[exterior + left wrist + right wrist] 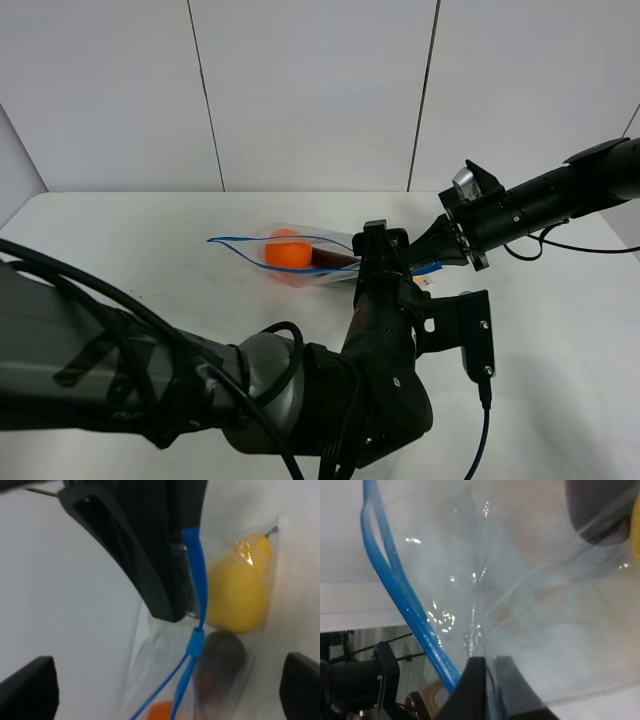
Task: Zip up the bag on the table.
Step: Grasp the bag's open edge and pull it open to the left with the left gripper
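From the high camera, the bag (255,248) lies a little right of the centre of the frame on the table (150,230), with its long side running left to right. Its left end gapes, the two blue lines standing apart. An orange fruit (287,250) shows clearly inside. A dark fruit shows beside it, and the rest of the content is hidden there by the left arm, which rises from the lower left and covers the right part of the bag with the left gripper (386,242).

The left wrist camera gives what is hidden from above. A yellow fruit (240,585) lies in the bag next to the dark purple one. The zip strip (197,570) is one line up to a thicker blue piece (196,642), and after it the strip splits in two strands. The left gripper's fingertips (27,687) stand wide apart, one on each side of the bag, and touch nothing that I can see, so it is released.

The right wrist camera is very close to the crinkly plastic. The right gripper (487,685) is clenched on the film of the bag, near the blue strip. In the high view it reaches in from the right middle of the frame.

The table is plain white and matte. Behind it stand pale wall panels (310,90) with thin dark joints. A black cable (485,400) hangs from the left arm at the lower right. Past the table edge, the right wrist view shows some dark equipment (360,680), too blurred to name.
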Robot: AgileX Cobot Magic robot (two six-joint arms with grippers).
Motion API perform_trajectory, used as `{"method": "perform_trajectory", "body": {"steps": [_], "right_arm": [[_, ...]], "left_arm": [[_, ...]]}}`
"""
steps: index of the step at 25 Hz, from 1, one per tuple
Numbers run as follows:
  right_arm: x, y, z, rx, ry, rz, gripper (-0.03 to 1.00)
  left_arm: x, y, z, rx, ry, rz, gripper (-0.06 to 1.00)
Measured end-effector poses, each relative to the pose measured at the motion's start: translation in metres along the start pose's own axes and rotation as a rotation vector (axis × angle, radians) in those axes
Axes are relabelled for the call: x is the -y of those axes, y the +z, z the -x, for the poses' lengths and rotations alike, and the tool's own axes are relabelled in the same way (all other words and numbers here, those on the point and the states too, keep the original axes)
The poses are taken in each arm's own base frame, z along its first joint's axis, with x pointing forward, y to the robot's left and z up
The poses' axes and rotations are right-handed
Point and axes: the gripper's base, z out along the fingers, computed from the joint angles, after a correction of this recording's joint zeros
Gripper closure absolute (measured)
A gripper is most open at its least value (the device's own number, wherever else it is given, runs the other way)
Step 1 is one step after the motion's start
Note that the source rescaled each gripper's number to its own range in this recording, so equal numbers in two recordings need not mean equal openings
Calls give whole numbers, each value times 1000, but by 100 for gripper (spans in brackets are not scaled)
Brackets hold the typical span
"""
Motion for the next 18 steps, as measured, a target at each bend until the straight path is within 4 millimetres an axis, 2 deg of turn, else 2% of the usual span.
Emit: {"method": "perform_trajectory", "body": {"steps": [8,14,18], "right_arm": [[0,0,0,1,0,0,97],[0,0,0,1,0,0,97],[0,0,0,1,0,0,97]], "left_arm": [[-2,1,8,25,-18,-12,15],[-5,8,7,36,-34,-38,36],[-11,17,-1,10,-47,-33,43]]}}
